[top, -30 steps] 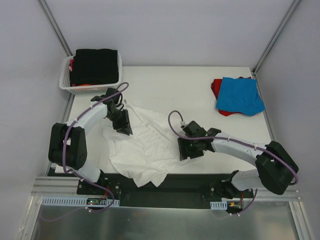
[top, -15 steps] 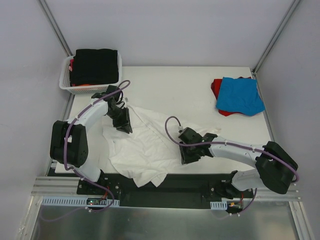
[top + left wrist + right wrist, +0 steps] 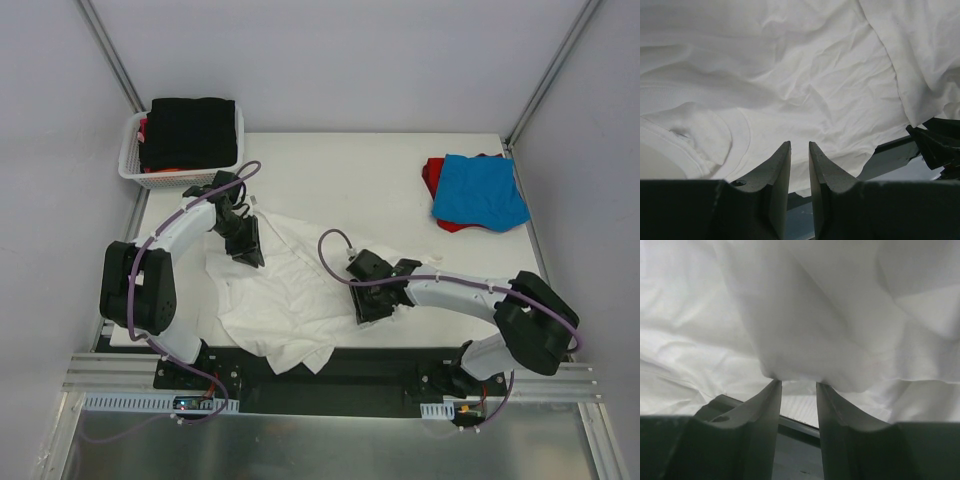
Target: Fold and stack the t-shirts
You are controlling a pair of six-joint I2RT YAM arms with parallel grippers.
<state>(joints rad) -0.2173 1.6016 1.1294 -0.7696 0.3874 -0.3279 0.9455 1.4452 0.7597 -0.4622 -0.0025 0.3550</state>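
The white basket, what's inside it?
A folded black shirt fills the basket, with a red edge showing at its left. Whatever lies underneath the black shirt is covered.

The top camera is looking steeply down from behind the near edge over the whole counter [image 3: 380,170]. Both wrist cameras are peering past the left fingers [image 3: 776,175] and right fingers [image 3: 765,415], very close onto the white t-shirt [image 3: 290,290] that all views are sharing.

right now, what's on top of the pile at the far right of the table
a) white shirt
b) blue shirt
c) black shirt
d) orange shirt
b: the blue shirt lies folded over the red shirt, whose edges stick out from under it.
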